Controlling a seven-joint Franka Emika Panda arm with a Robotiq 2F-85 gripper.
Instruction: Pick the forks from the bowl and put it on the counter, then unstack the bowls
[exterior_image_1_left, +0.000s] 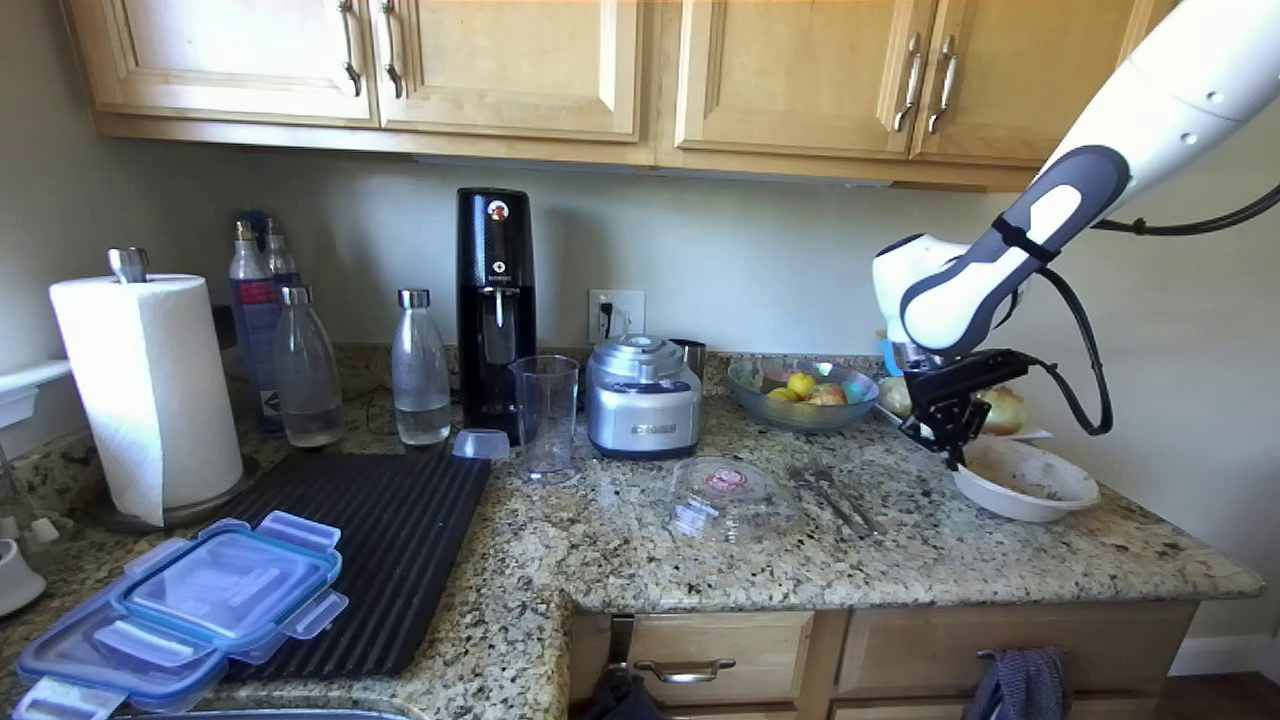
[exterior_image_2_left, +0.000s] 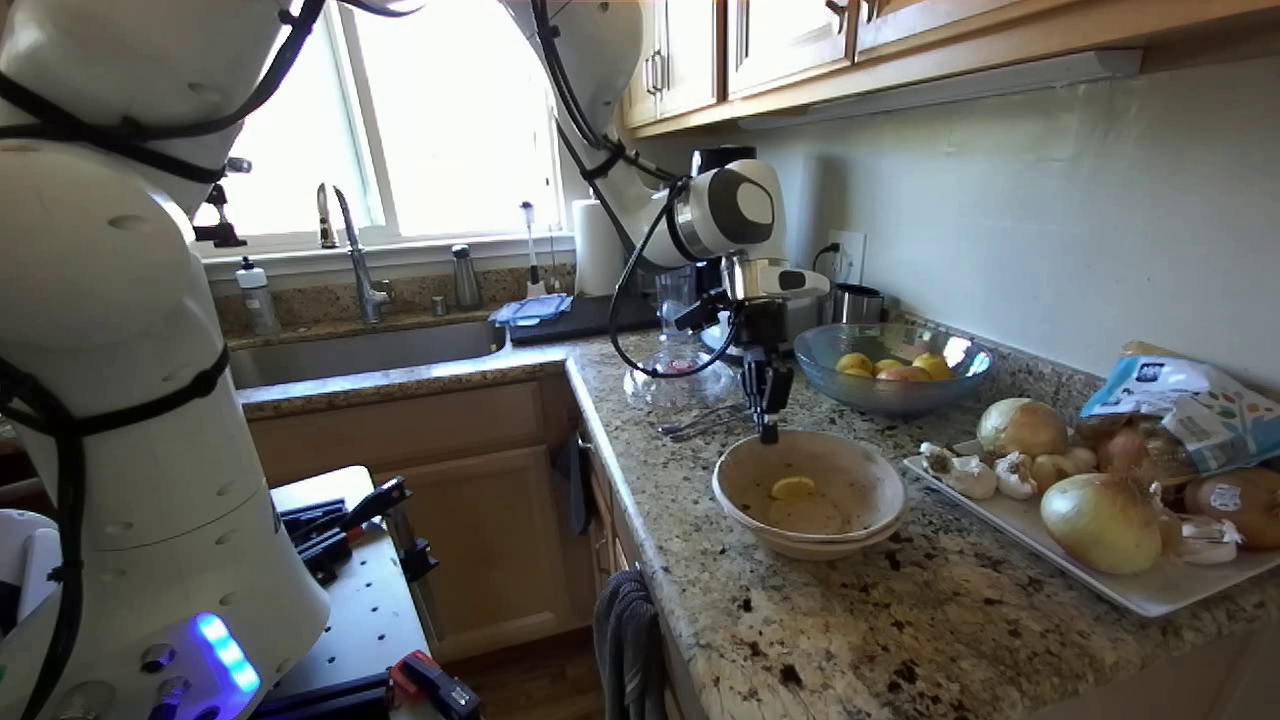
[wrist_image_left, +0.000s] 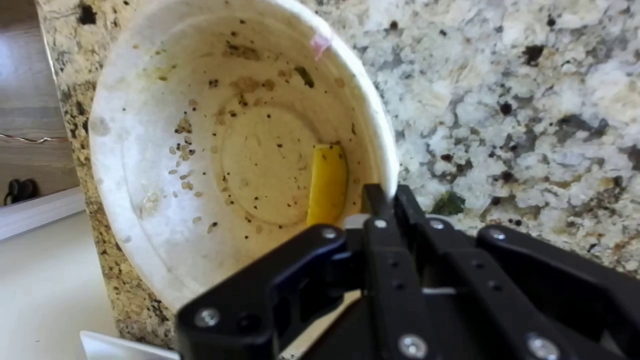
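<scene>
1 black 2-fingered gripper (wrist_image_left: 388, 191) has its fingers drawn almost together, pinching the rim of the wide, shallow, off-white upper bowl (wrist_image_left: 132, 125) at 1 place. Because that hold is off-centre, the bowl may tip on lifting and shed the yellow fruit wedge (wrist_image_left: 328, 185) and small brown food specks (wrist_image_left: 185, 150) inside. The rim could also slip out if the fingertips reach only shallowly over it. The matching off-white lower bowl (exterior_image_2_left: 805, 551), apparently nested directly beneath, may cling and rise too, then drop on the speckled beige-brown granite counter (exterior_image_2_left: 930, 620). A wide swing could strike the white rectangular platter (exterior_image_2_left: 1010, 520) nearby. Obstructed: whether the fingertips catch 1 rim or 2, since the upper bowl covers nearly all of the lower; part of the upper rim is also masked by the gripper in the wrist view. Farther off, the slim silvery-grey metal forks (exterior_image_1_left: 845, 503) lie on the counter, apart from both bowls; in an exterior view their tines blend into the speckle, and their count, apparently 2, is unconfirmed.
</scene>
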